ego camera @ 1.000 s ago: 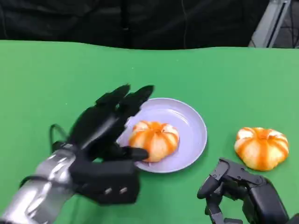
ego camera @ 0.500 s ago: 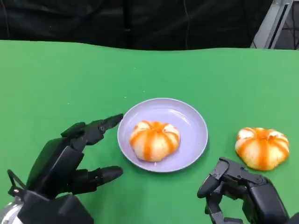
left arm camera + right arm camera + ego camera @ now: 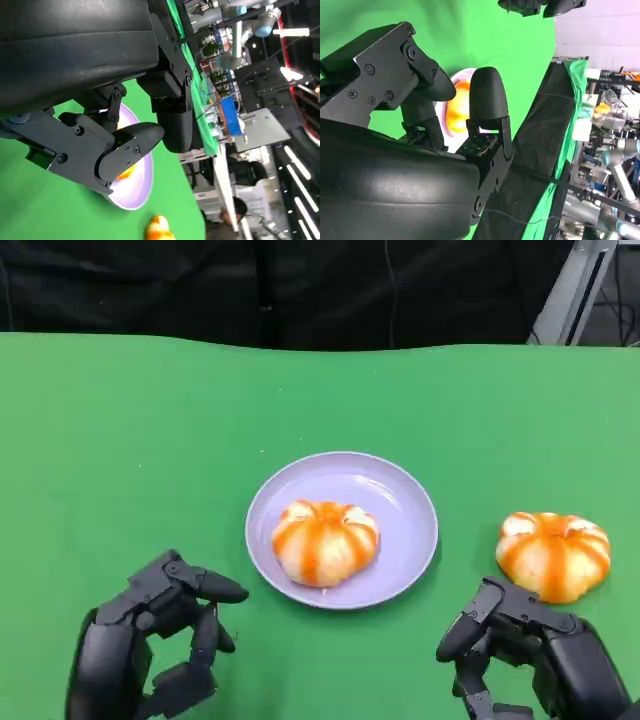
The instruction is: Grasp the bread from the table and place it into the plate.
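An orange-striped bread (image 3: 325,542) lies in the lilac plate (image 3: 405,502) at the table's middle. A second striped bread (image 3: 553,554) sits on the green cloth to the plate's right. My left hand (image 3: 150,640) is low at the near left, well clear of the plate, fingers curled in and holding nothing. My right hand (image 3: 530,655) hovers at the near right, just in front of the second bread, fingers curled, nothing in them. The left wrist view shows the plate (image 3: 135,187) beyond my fingers (image 3: 125,145) and a bread (image 3: 159,229). The right wrist view shows the bread (image 3: 456,107) past my fingers (image 3: 487,100).
Green cloth (image 3: 120,430) covers the table up to a black backdrop at the far edge. A metal stand leg (image 3: 560,290) rises at the far right. Wide bare cloth lies left of and behind the plate.
My left hand has drawn back from the bread in the plate, down toward the near left corner, and its fingers have curled in. The bread stays in the plate. The right hand has barely moved.
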Controlling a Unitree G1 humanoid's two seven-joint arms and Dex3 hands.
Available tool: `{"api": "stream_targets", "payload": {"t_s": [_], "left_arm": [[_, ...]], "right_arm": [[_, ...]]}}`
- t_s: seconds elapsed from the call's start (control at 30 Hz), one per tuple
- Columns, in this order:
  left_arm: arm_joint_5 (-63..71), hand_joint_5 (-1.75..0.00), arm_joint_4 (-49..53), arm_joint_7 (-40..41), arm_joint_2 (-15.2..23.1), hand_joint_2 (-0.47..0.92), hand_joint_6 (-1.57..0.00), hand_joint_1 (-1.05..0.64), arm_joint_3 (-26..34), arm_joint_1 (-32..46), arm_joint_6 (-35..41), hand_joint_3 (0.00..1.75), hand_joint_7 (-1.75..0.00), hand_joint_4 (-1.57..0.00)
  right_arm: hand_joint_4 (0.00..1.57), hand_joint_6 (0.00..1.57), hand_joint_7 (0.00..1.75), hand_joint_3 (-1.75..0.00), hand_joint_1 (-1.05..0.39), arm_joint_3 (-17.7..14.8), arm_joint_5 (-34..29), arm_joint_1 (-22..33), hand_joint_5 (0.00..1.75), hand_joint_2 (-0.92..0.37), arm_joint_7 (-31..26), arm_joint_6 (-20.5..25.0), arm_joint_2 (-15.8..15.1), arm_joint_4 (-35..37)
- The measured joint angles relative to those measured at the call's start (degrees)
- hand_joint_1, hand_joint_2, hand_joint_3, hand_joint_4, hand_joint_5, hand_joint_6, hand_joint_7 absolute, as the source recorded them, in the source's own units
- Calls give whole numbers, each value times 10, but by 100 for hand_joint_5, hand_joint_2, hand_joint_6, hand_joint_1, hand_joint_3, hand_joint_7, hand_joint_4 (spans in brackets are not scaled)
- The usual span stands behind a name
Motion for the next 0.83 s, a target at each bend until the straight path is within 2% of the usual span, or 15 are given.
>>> {"api": "stream_targets", "payload": {"t_s": [0.2, 0.33, 0.83], "left_arm": [[-3, -172, 2, -11, -13, 48, -80, -16, 14, 0, 0, 125, -151, -83], [-3, -171, 10, -18, -17, 51, -78, -16, 19, -1, -1, 120, -149, -81], [-4, -174, 16, -41, -22, 49, -78, -17, 32, -3, -4, 120, -153, -81]], "right_arm": [[70, 73, 140, -131, 2, 0, 1, -1, 168, -42, 3, 0, 0, 0], [70, 72, 141, -131, 4, -1, 1, -1, 167, -42, 4, 0, 0, 0], [70, 72, 141, -132, 6, -3, -1, 2, 165, -42, 3, -1, -2, -1]]}}
